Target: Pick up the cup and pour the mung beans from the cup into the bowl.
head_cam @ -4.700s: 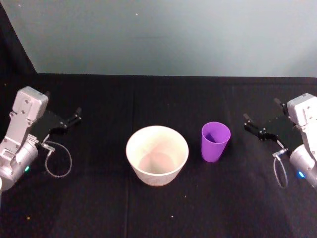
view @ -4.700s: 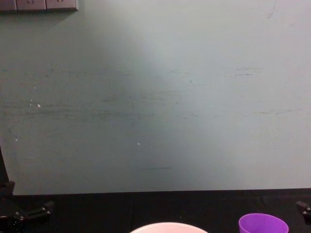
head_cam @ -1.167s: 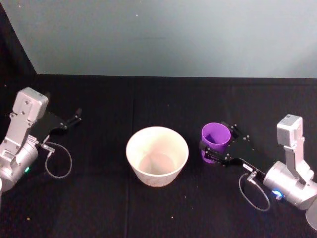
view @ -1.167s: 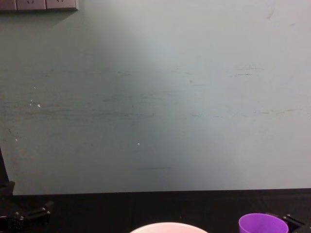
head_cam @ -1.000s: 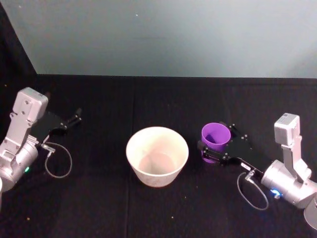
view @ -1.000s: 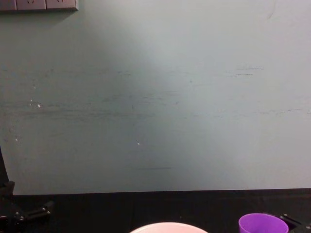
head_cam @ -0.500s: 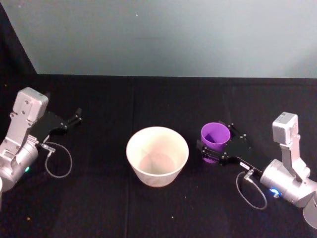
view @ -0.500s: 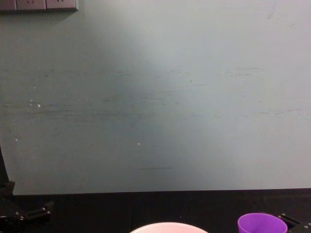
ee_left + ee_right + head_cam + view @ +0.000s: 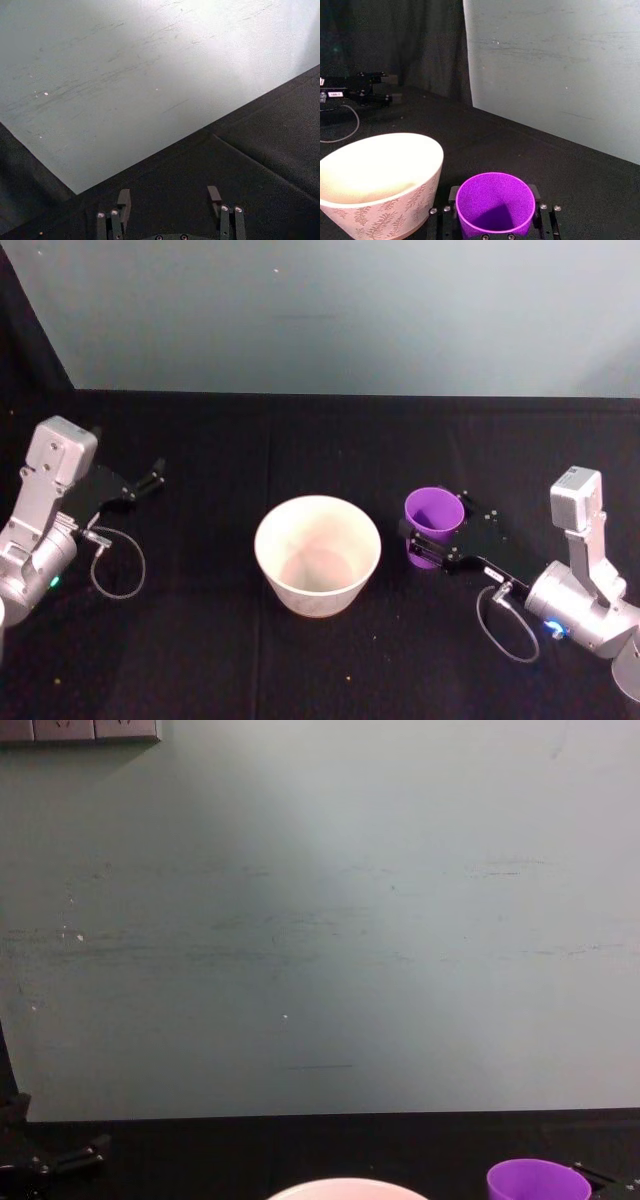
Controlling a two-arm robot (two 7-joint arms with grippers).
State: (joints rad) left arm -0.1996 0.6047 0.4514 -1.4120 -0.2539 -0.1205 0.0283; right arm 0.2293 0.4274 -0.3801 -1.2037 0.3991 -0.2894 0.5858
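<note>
Black counter [image 9: 300, 660]: right pincer [image 9: 435, 530] clasps the cup [image 9: 434, 510], three o'clock of the bowl [image 9: 315, 590]; lift and tip next; left pincer [image 9: 153, 472] released, parked nine o'clock.

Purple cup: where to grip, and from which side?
Grip the cup by its side wall just below the rim, coming level from the robot's right, away from the bowl. It stands upright and tapers downward, so a high grip should hold. The right pincer sits around it; the left pincer is parked far left.

A black cloth [image 9: 300, 440] covers the table. Behind it stands a pale grey-green wall [image 9: 350, 310] with sockets [image 9: 80, 730] mounted high, and a dark curtain [image 9: 410, 45] hangs at its left.
</note>
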